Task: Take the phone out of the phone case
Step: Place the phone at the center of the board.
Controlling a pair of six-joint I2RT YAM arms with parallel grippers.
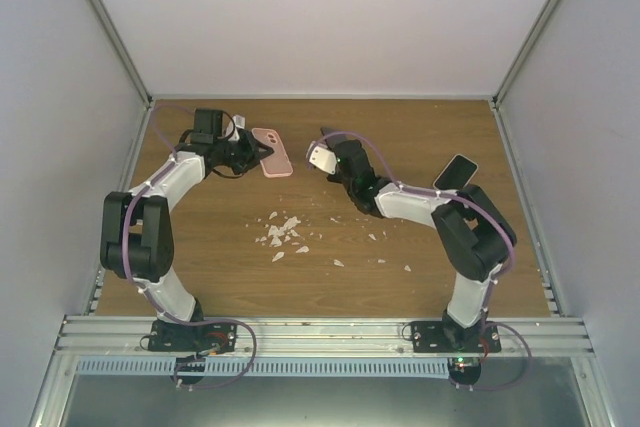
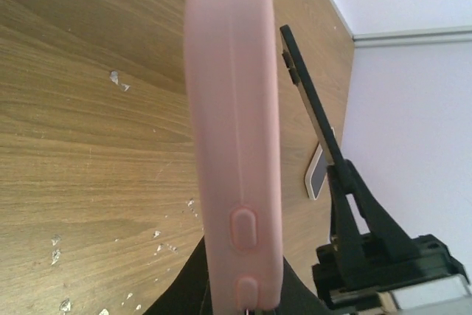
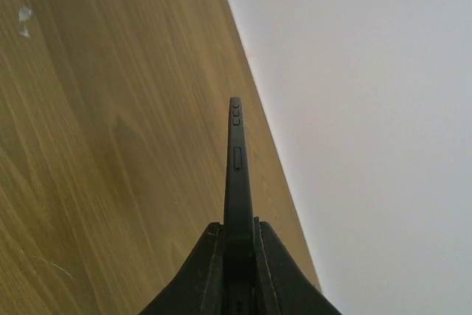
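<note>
My left gripper (image 1: 252,154) is shut on the middle of one long side of the pink phone case (image 1: 272,152) and holds it above the table at the back left. In the left wrist view the pink phone case (image 2: 236,123) shows edge-on with two side buttons, gripped at the bottom of the picture by the left gripper (image 2: 247,302). My right gripper (image 1: 330,152) is shut on a slim black phone (image 1: 322,133), held apart from the case, just right of it. The right wrist view shows the black phone (image 3: 236,160) edge-on between the shut fingers of the right gripper (image 3: 237,237). It also shows in the left wrist view (image 2: 306,94).
A second phone with a white rim (image 1: 455,172) lies on the wooden table (image 1: 400,127) at the right, also seen in the left wrist view (image 2: 317,171). Several white crumbs (image 1: 283,232) are scattered mid-table. Grey walls enclose the table on three sides.
</note>
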